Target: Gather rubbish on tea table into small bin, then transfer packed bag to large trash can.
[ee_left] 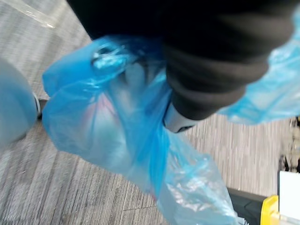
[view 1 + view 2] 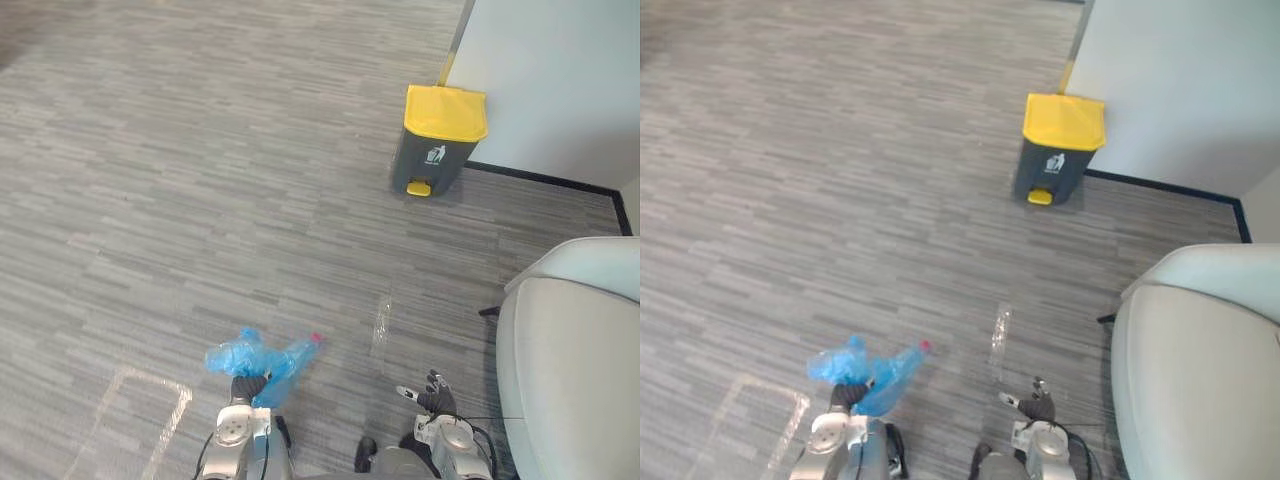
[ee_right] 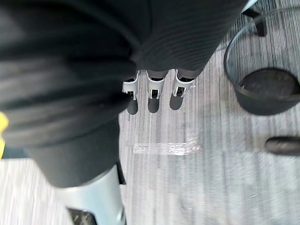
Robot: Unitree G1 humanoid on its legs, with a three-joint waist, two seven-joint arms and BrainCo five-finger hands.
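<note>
Left robot hand (image 2: 247, 386) tight around blue bag (image 2: 243, 355), lengthwise rightward; right robot hand (image 2: 435, 398) relaxed.

I am finding no words, numbers or brand names that I can read anywhere around me. The one sign I am seeing is a small white pictogram (image 2: 437, 154) printed on the dark grey front of the large trash can (image 2: 422, 170), sitting just under its yellow lid (image 2: 445, 112) and above the yellow pedal (image 2: 419, 188). It is looking to me like a little figure dropping litter into a bin, but its finer lines are proving too small for me to make out.
</note>
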